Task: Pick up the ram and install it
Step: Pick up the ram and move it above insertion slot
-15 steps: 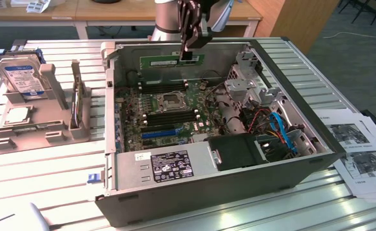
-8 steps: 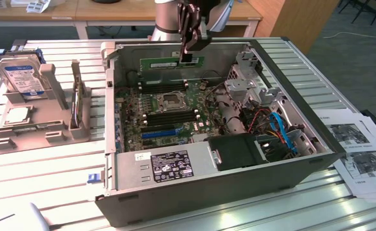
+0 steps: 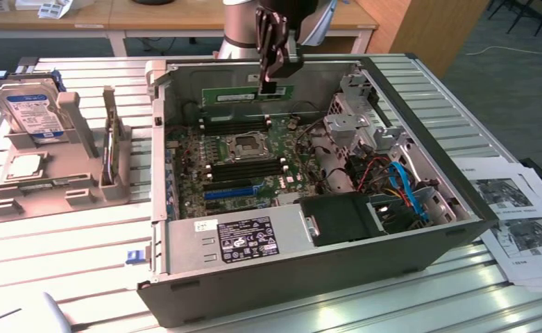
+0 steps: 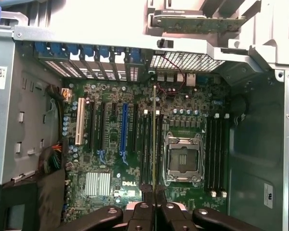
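The ram [image 3: 234,94] is already picked up: it is clamped in the narrowly closed gripper [image 3: 268,88] above the motherboard [image 3: 243,173], near the computer case [image 3: 382,263] edge opposite the power supply [image 3: 243,239]. Seating in a slot is not yet done.

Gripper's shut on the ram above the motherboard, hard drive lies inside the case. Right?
Not quite. The gripper is shut on the ram above the motherboard, but the hard drive stands in a grey holder outside the case, at the exterior view's left, as the exterior view shows.
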`<state>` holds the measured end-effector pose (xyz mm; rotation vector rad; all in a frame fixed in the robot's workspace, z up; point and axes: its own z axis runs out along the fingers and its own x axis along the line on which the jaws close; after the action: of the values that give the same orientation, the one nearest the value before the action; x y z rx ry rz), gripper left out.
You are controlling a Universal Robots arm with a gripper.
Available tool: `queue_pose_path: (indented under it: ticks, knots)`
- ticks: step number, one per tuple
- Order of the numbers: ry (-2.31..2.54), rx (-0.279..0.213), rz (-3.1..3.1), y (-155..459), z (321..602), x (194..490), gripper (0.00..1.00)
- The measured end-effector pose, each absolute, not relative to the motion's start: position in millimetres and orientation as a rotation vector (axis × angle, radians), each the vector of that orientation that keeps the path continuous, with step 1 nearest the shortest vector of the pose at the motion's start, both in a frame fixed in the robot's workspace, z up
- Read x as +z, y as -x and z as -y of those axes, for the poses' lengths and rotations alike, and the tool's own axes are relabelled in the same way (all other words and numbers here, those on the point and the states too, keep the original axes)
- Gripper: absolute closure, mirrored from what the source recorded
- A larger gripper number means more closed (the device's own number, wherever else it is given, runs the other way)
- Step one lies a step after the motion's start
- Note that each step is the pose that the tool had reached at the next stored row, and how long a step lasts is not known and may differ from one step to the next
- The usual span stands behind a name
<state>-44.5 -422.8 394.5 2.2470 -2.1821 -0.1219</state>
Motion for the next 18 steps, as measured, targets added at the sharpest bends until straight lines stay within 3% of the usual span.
queue_pose_path:
  ticks: [18]
  knots:
    - [-2.243, -0.122, 2.187, 44.6, 422.8, 380.3, 0.88]
